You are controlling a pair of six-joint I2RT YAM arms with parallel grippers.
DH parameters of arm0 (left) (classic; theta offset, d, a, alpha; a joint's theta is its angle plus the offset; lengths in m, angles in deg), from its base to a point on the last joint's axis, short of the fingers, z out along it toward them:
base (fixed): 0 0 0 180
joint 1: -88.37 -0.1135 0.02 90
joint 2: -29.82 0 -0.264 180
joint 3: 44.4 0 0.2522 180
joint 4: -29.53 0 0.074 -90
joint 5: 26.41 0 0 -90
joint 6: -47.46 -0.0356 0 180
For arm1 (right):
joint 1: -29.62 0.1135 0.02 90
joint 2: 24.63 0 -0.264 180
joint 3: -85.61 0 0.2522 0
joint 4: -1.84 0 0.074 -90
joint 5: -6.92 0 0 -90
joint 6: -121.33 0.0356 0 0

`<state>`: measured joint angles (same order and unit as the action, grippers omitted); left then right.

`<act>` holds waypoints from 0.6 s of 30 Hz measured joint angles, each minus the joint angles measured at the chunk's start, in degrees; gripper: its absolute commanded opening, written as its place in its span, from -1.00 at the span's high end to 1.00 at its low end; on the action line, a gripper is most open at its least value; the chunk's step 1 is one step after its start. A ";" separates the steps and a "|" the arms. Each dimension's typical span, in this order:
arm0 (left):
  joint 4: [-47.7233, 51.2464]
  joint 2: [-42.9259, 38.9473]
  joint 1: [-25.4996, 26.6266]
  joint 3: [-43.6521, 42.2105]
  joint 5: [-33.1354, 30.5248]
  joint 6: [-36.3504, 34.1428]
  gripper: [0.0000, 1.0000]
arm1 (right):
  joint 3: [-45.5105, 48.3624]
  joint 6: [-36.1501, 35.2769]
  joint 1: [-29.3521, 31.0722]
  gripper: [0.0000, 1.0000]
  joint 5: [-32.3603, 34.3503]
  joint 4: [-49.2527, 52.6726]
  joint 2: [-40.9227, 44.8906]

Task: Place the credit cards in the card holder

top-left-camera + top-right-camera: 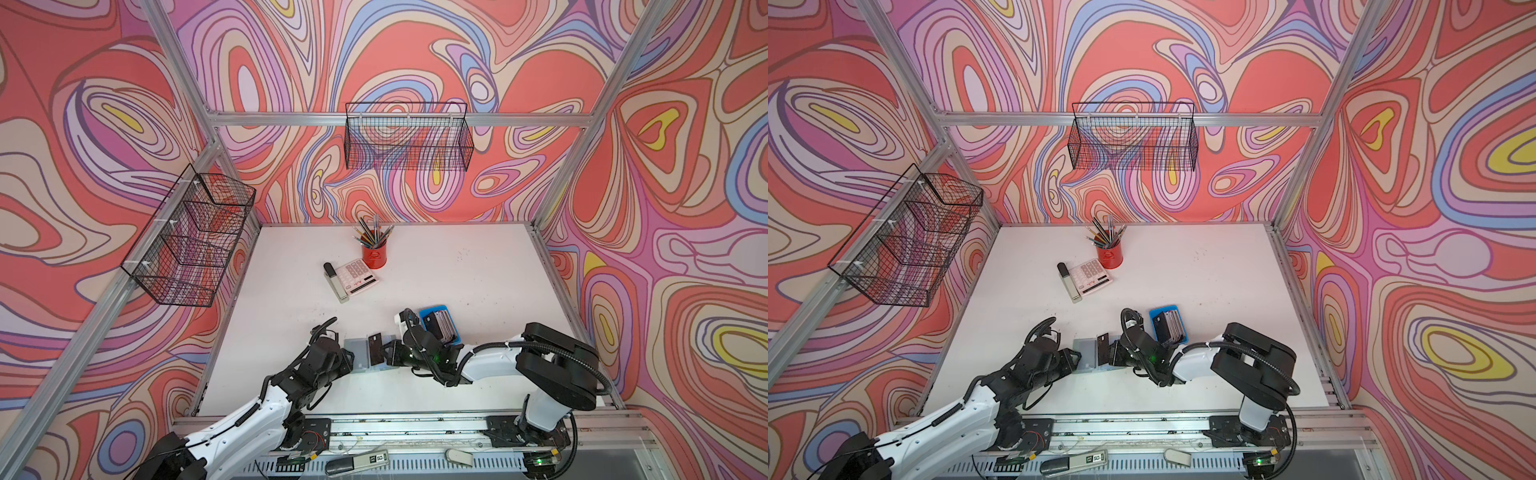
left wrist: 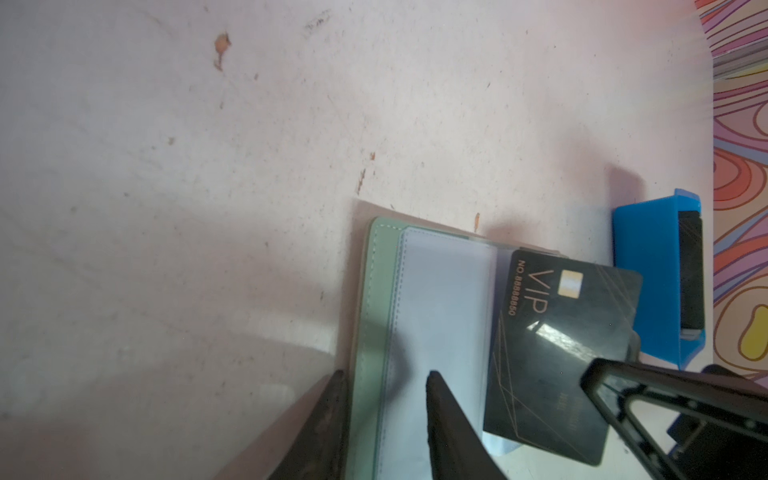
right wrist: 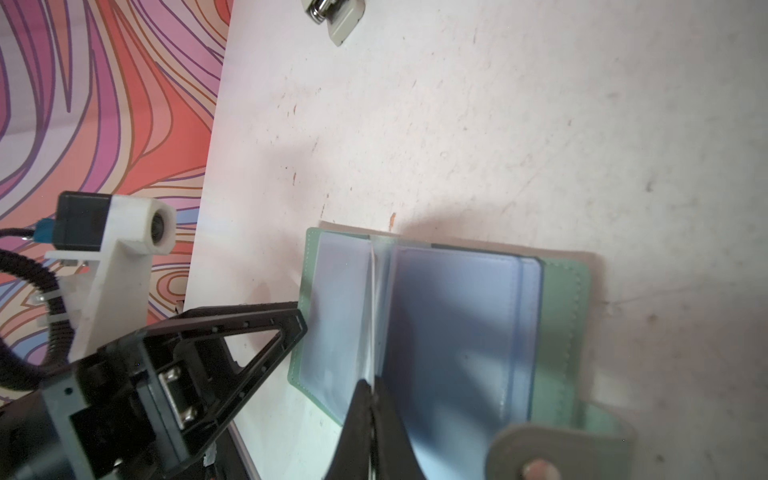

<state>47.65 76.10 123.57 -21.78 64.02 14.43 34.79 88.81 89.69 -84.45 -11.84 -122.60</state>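
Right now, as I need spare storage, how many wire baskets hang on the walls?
2: the left-wall basket on the side rail, and the back-wall basket on the rear rail. None looks hidden.

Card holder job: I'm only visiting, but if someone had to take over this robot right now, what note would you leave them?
Left end effector: jaws apart, resting on the open card holder, one fingertip on a clear sleeve.
Right end effector: shut on a black card, held tilted over the holder's middle.
Other cards: standing in the blue tray.
Done: holder open, one card picked up; no card visible in the sleeves.
Left: slide this card into a sleeve, then fetch the rest.
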 measured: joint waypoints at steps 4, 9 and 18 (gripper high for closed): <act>-0.50 0.33 0.00 0.00 0.02 -0.02 0.30 | -0.52 0.24 -0.07 1.00 -0.09 -0.37 -1.07; -0.52 0.33 0.00 0.00 0.02 -0.37 0.32 | -1.07 1.01 -0.11 1.00 -0.79 -0.90 -1.46; -0.52 0.24 0.00 -0.02 0.02 -0.39 0.33 | -2.38 4.48 -0.13 1.00 -2.78 -3.13 -4.74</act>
<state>47.13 76.34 123.57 -21.80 64.04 14.03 32.41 93.29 89.56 -87.22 -14.97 -127.35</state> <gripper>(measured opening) 0.341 0.047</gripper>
